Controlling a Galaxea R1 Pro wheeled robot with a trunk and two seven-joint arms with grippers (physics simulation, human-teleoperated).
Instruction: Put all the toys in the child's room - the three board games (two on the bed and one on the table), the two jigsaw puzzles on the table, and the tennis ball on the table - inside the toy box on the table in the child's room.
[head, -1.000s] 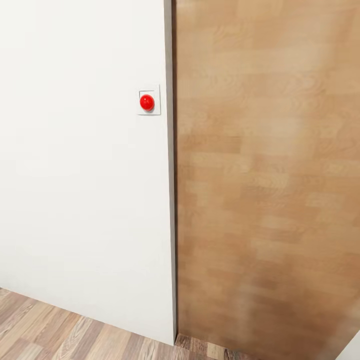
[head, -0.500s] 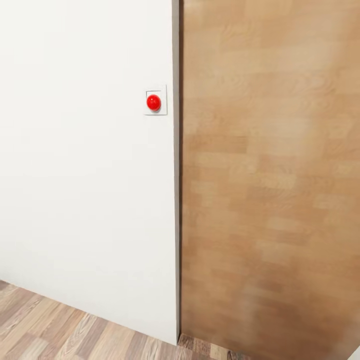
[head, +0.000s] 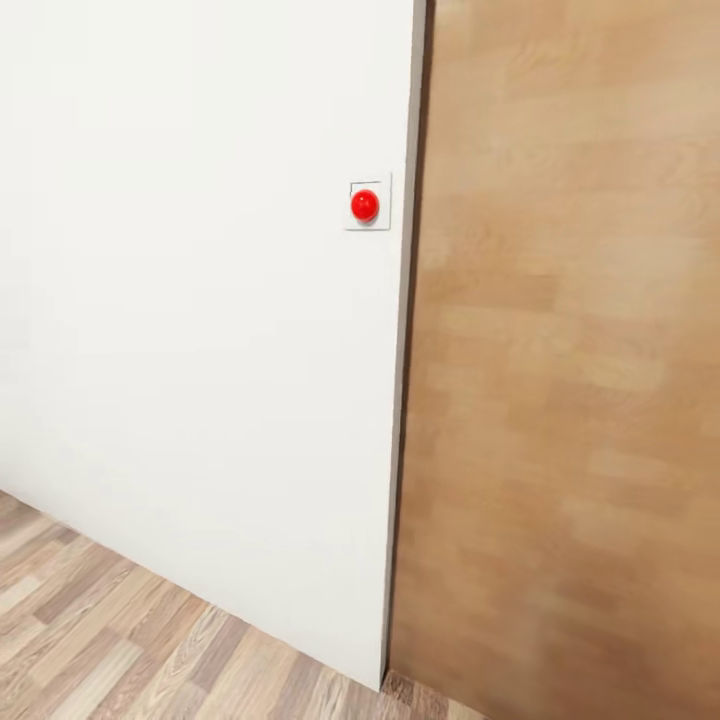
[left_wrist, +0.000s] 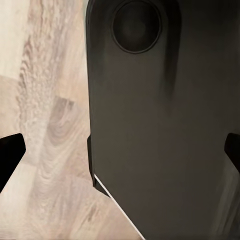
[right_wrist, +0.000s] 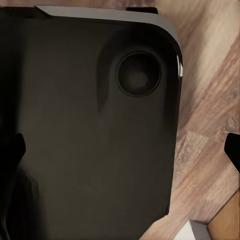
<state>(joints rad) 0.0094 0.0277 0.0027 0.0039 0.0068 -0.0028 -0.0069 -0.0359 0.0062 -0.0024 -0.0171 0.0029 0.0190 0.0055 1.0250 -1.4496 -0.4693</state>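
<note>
In front of the robot, in the head view, stands a plain white wall (head: 190, 320), and it ends in a thin grey edge (head: 403, 400) that runs from top to bottom. Near that edge, high on the wall, sits a small white square plate (head: 368, 202) with a round red button (head: 365, 204) in its middle. Right beside the wall's edge is a big brown wooden door (head: 570, 380), and it looks a bit blurry. At the bottom, the wood-plank floor (head: 110, 640) meets the foot of the wall. In the left wrist view, the left pincer (left_wrist: 120, 150) has its two black fingertips (left_wrist: 11, 150) far apart at the sides of the picture, so it is wide open and holds nothing. Between them is a big dark grey part of the robot (left_wrist: 165, 130) with a round dent near one end, over the pale plank floor. In the right wrist view, the right pincer (right_wrist: 120, 150) also has its dark tips far apart, wide open and holding nothing. Between them is a shiny black part of the robot (right_wrist: 85, 135) with rounded corners and a round dent, over the brown plank floor. The toys, the toy box, the bed and the surface are somewhere else, out of the pictures.
</note>
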